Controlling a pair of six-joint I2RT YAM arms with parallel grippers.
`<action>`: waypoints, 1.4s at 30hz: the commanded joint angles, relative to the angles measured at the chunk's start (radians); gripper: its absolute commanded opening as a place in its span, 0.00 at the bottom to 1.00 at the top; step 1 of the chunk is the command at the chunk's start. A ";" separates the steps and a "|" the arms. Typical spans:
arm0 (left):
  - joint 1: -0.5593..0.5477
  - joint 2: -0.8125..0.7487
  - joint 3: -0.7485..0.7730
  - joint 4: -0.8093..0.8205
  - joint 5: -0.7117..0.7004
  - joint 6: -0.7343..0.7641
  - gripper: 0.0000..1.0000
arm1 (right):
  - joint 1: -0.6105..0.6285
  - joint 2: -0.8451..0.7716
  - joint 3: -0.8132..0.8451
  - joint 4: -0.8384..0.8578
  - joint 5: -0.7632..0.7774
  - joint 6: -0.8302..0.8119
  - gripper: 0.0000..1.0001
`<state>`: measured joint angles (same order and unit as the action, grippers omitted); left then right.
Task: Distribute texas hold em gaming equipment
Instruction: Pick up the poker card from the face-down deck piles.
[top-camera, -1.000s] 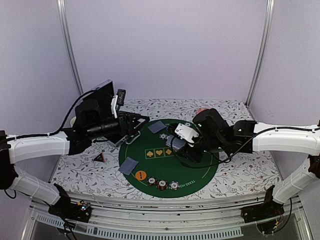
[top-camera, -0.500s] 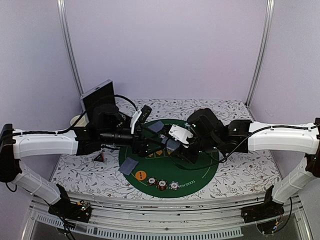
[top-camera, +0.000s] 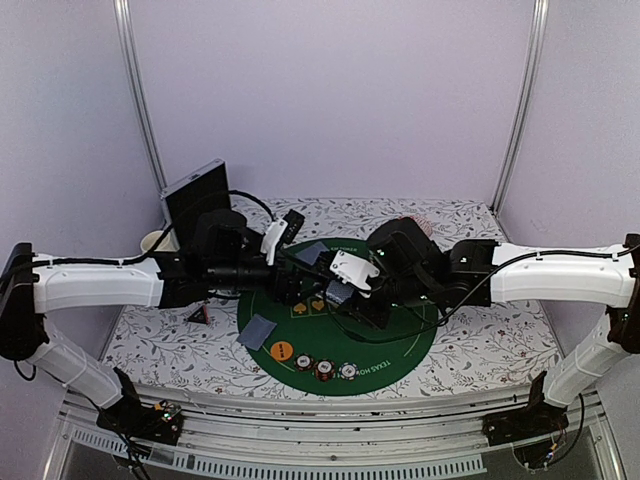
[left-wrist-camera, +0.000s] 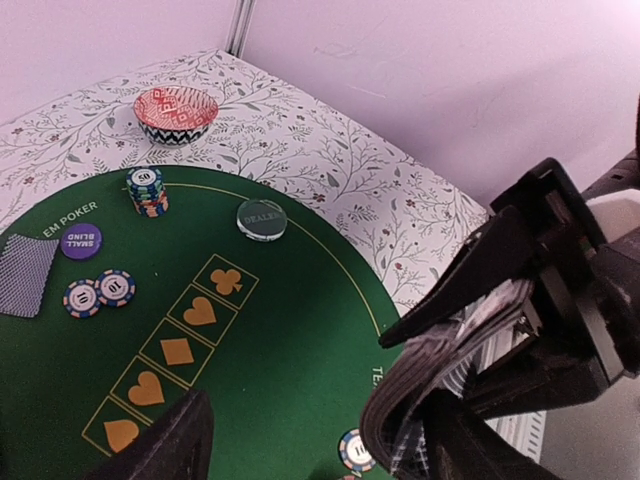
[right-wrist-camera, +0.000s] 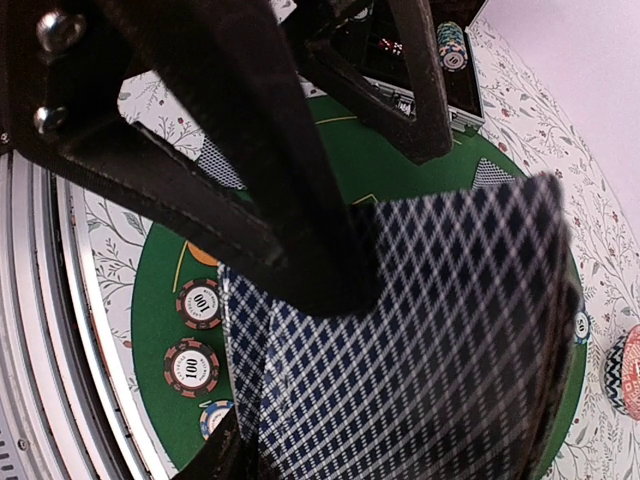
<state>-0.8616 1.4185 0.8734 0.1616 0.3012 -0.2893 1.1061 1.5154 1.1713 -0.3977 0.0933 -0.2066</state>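
Right gripper (top-camera: 340, 292) clamps the deck of playing cards (right-wrist-camera: 420, 340) above the green poker mat (top-camera: 400, 340), presenting it to the left gripper (top-camera: 298, 283), whose fingers stand apart at the deck's edge, presumably to draw off one card.

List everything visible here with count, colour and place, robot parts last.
mat: one, green, round, table centre
tablecloth: one, white floral, under mat
card deck: one, blue-grey backs, held above mat
loose cards: two, face down, mat's left and far parts
marker discs: three; orange at near edge, purple and grey dealer farther across
poker chips: striped; three at mat's near edge, a stack and two singles farther across
triangular marker: one, dark, cloth left of mat
dish: one, pink patterned, cloth beyond mat
case: one, black, far left
mug: one, white, beside case
left gripper: open, by the deck
right gripper: shut on card deck
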 joint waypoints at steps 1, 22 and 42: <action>-0.007 -0.051 -0.029 -0.011 -0.060 0.012 0.73 | 0.006 -0.018 0.015 0.011 -0.003 -0.010 0.43; -0.008 -0.109 -0.059 0.026 0.030 0.029 0.29 | 0.006 -0.013 0.017 0.016 0.003 -0.016 0.43; -0.004 -0.210 -0.090 0.045 0.094 0.000 0.00 | 0.005 -0.016 0.003 0.016 0.029 -0.018 0.43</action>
<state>-0.8639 1.2312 0.7971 0.1806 0.3733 -0.2745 1.1061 1.5154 1.1713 -0.3973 0.1001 -0.2218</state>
